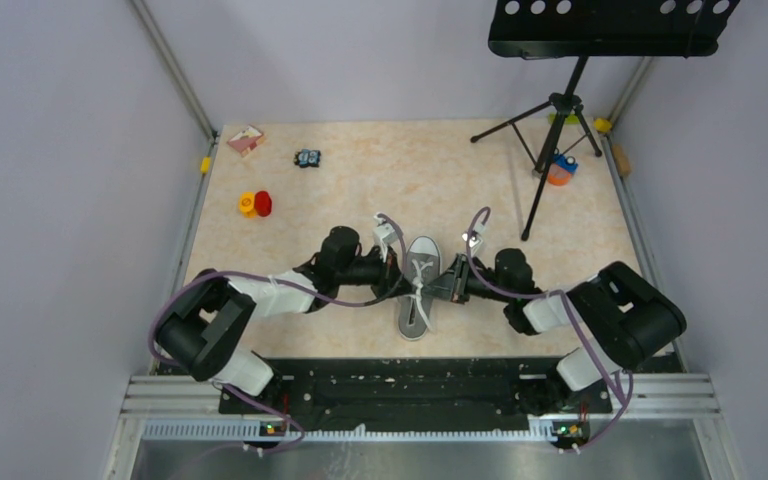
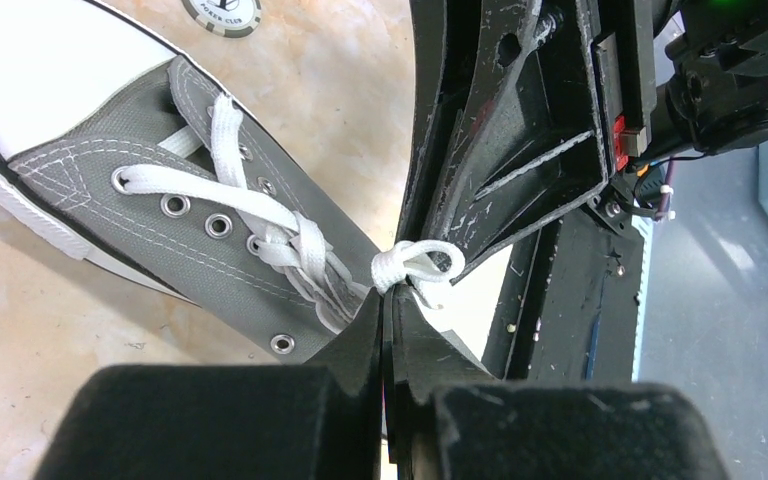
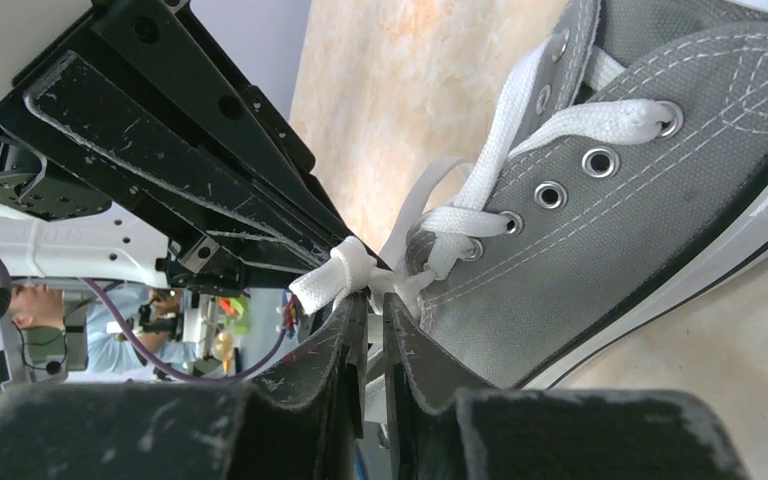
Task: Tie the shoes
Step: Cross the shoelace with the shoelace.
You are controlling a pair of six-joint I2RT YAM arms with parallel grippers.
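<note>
Left claw [image 2: 388, 312], nearest its own camera, is closed to a sliver on a bunched loop of the laces [image 2: 415, 266]. The right claw [image 3: 372, 308] is slightly open around the same white bundle. The shoe [image 1: 420, 285] lies on the table [image 1: 360, 180] towards its 6 o'clock edge, running 12 to 6, with the left claw at its 9 o'clock and the right at 3. Assessment: the laces are soft, flat and liable to slip, and the canvas shoe looks light enough to drag, so grip the lace close to the knot, never the upper.

right gripper [image 3: 370, 308] slightly open around white lace [image 3: 332, 276], grey sneaker [image 3: 620, 240] alongside, left gripper [image 3: 343, 243] opposite
</note>
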